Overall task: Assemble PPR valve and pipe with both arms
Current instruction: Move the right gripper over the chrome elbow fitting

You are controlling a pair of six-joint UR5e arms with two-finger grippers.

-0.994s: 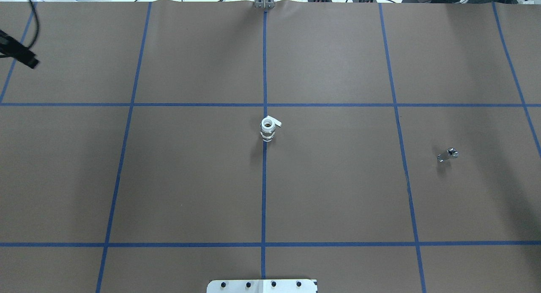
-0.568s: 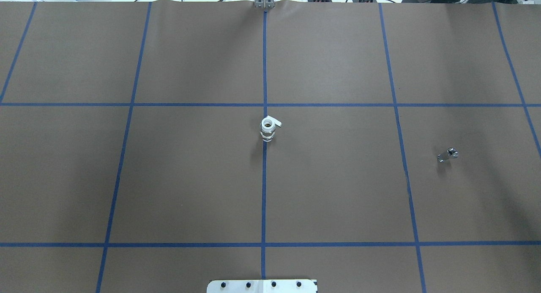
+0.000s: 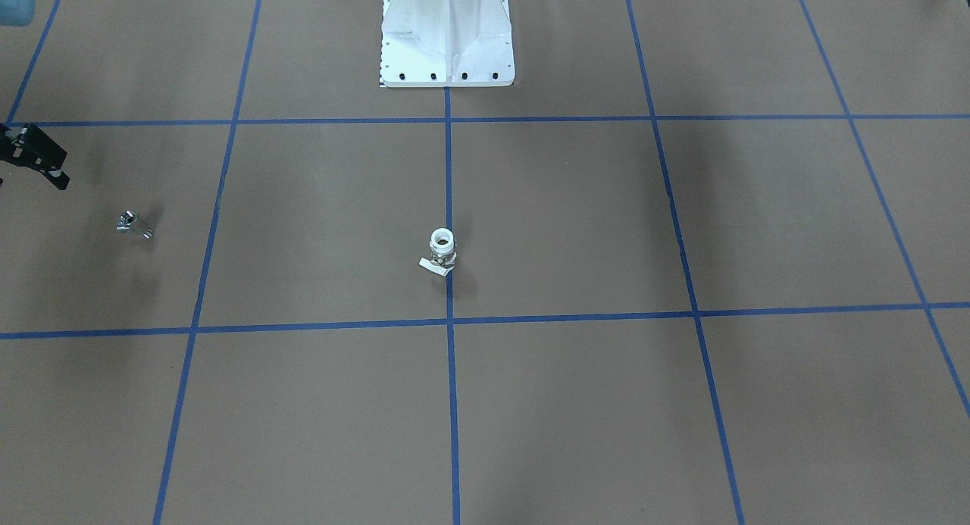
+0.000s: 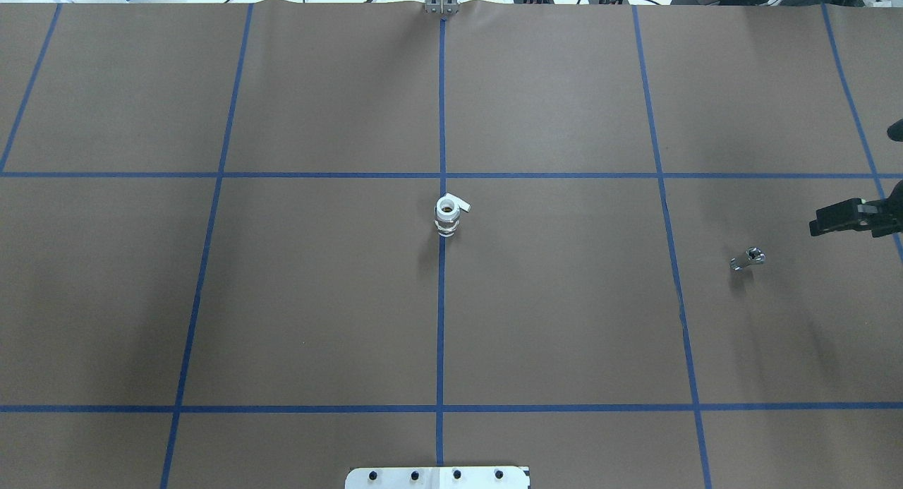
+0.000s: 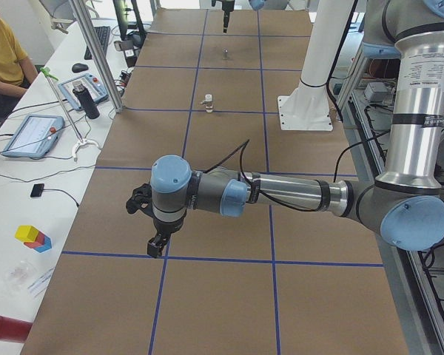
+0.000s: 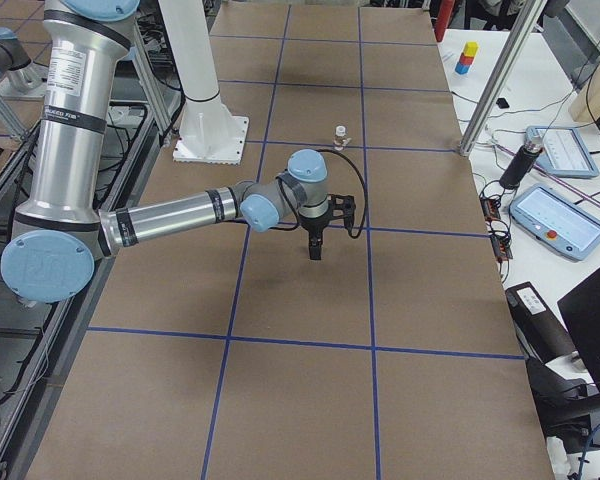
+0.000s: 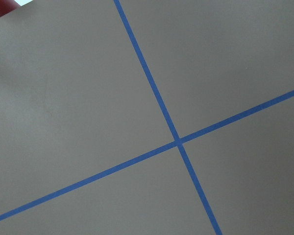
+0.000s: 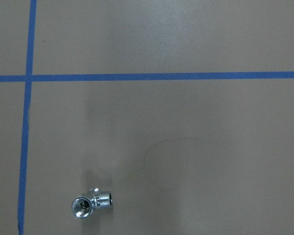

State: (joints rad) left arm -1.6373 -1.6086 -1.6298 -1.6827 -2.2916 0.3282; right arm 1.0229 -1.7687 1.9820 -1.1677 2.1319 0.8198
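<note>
White valve (image 4: 446, 217) stands in the middle of the bench (image 4: 317, 298). Shiny pipe piece (image 4: 746, 258) lies near the right edge, the right gripper (image 4: 817, 228) close by. Left gripper (image 5: 157, 250) hangs by the left edge; apart or together, I cannot tell for either.

The overhead camera looks forward and down from behind the pedestal (image 4: 437, 477); the front one faces it steeply. Both share the white valve (image 4: 447, 216) at centre (side cameras look along the table (image 5: 207, 296)). Wrist cameras look down close on the brown paper (image 7: 88, 73).
</note>
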